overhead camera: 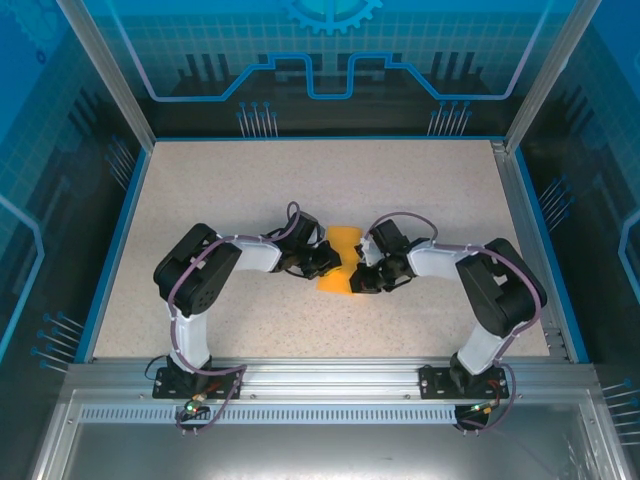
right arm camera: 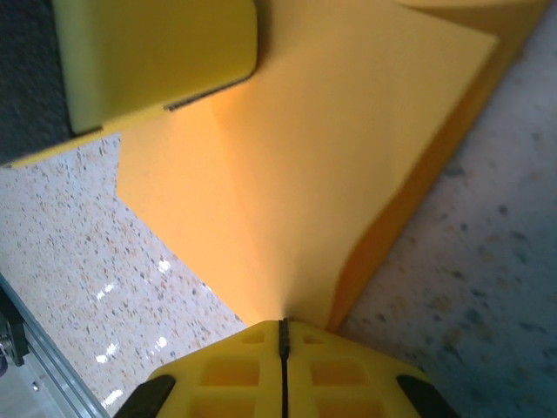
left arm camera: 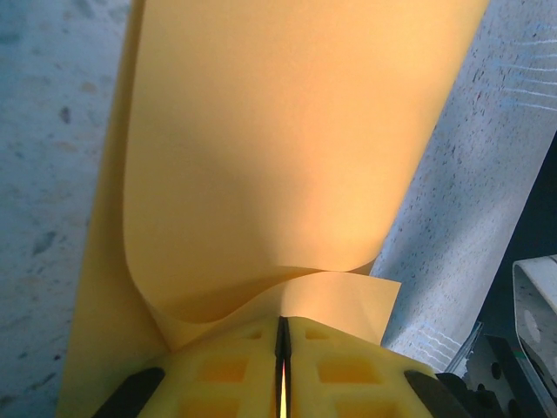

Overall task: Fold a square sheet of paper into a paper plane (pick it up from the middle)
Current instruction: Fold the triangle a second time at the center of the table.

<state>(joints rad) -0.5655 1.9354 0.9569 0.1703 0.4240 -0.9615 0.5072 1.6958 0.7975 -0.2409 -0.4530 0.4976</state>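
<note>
**A:** At bench [overhead camera: 230, 190] centre, item one: square sheet of paper [overhead camera: 343, 242], orange-yellow, pinched in at its waist. Holds recorded?

**B:** Left gripper [left arm camera: 283, 335] at the sheet's 9 o'clock edge, jaws clamped on the paper. The sheet curls upward just beyond the pinch. Right gripper [right arm camera: 283, 329] at the 5 o'clock corner, jaws likewise closed on the paper.

**A:** Step in hand, by estimate?

**B:** Probably an early fold along the centre line. Handling note: hold both pinches firm, move the two sides in step, and bring edge to edge squarely before pressing down. An uneven pull would likely skew the crease or tear such thin paper.
</note>
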